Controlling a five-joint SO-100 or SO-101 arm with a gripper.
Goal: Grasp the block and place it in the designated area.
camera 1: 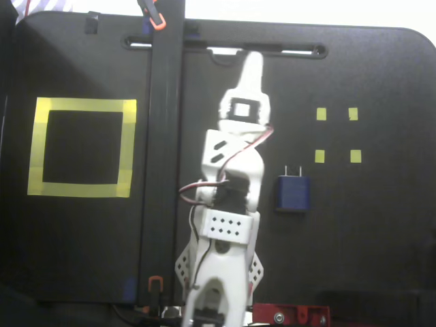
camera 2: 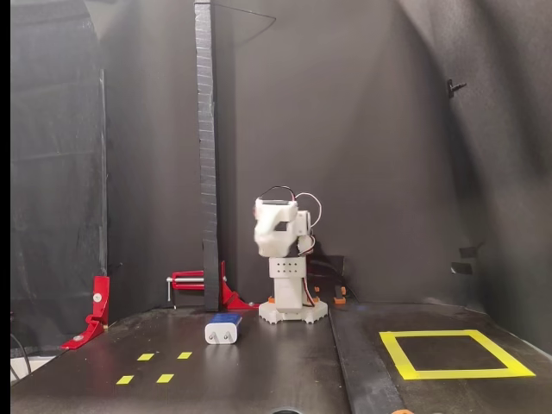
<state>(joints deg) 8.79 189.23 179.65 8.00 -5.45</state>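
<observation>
– Claw [camera 1: 252, 60] first: open or closed?
– Cannot tell. Seen from above only as one narrow white tip, stretched toward 12 o'clock, close to the slot at the far edge of the table [camera 1: 381, 238]. Seen head-on in the other fixed view, raised well above the base, fingers merged into a white blur. Empty in any case, touching nothing.
– And the block [camera 1: 293, 192]?
– Flat on the table, at about 5 o'clock from the claw tip, just beside the forearm at its 3 o'clock. Prongs toward 12 o'clock. Lying free in the low fixed view too [camera 2: 222, 330], apart from the arm.
– Handling?
– Probably light and rigid, a hard plastic shell, smooth enough to slip under a loose pinch. Best taken across the two long flat sides of the body, mid-length, well clear of the thin prongs.
– Surroundings?
– Four small yellow squares [camera 1: 321, 114] at 1 o'clock from the block. Black post [camera 1: 165, 136] at 9 o'clock from the arm. Beyond it, the designated area [camera 1: 82, 105], a wide yellow tape outline, well apart from the block and bare inside.
– Progress?
– Barely begun, judging by this. Grasp not yet made.
</observation>
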